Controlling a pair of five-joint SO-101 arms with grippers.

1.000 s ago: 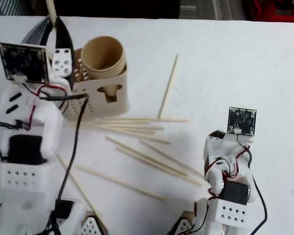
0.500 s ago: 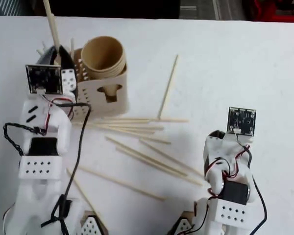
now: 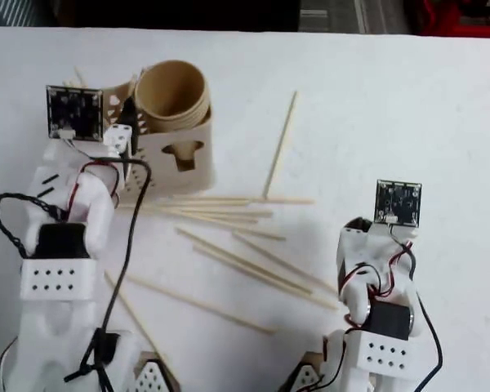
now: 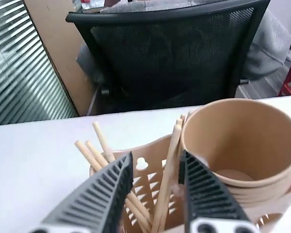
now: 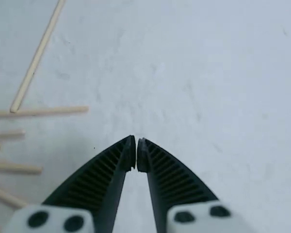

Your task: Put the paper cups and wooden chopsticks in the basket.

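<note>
One basket (image 3: 167,159) sits on the worktop (image 3: 392,106) toward its far-left corner. It has two compartments. The one toward the worktop's middle holds one stack of paper cups (image 3: 173,96), nested; at least three rims show and I cannot count more exactly. The compartment toward the left edge holds standing chopsticks (image 4: 101,141), about five or six ends poking up.

The loose chopsticks (image 3: 245,265) lie flat across the middle of the worktop, roughly ten. One lies alone, angled toward the far edge, a bunch of about four lies just beside the basket's near side, three long ones slant toward the near edge, and two lie closer to my left arm. The bunch overlaps, so the count is not exact.

My left gripper (image 4: 156,162) hangs over the basket's chopstick compartment, fingers apart, nothing clamped between them. My right gripper (image 5: 136,145) is over bare worktop toward the near-right side, fingers together with nothing in them; a few chopstick ends lie near it, not touching.
</note>
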